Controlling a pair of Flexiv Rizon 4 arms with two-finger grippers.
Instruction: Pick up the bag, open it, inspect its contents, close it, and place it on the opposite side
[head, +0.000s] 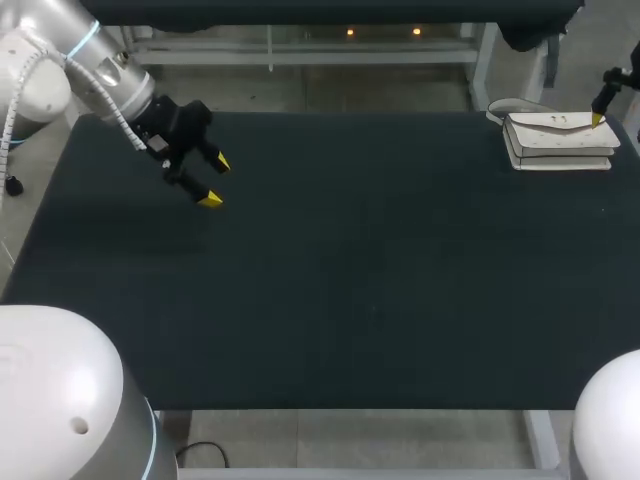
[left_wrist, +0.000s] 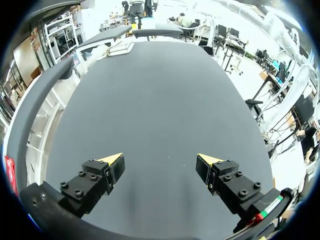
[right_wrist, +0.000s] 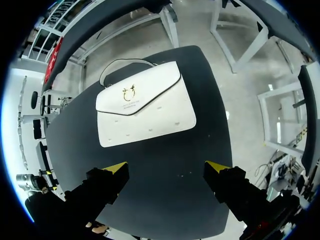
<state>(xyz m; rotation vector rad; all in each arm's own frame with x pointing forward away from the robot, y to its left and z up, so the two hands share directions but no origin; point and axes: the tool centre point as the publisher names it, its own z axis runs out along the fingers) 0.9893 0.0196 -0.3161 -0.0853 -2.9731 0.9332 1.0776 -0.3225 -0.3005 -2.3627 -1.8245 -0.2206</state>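
My left tool (left_wrist: 160, 160) stands wide, its two yellow tips well apart with only bare dark counter (left_wrist: 160, 100) between them. It hangs above the far left part of the counter. My right tool (right_wrist: 166, 167) is wide too, with nothing held. The white bag (right_wrist: 145, 102) lies ahead of its tips, not between them.

The right wrist view looks straight down on the bag's flap and on the handle loop at its far edge, a face no other view gives. The head view places the bag (head: 558, 140) at the far right corner of the counter, lying flat. It shows only one yellow tip of my right tool, just over the bag's right end (the rest runs out of view). From my left wrist the bag (left_wrist: 119, 48) is a small pale shape at the far corner.

I count one bag, one counter and two tools with two yellow tips each.
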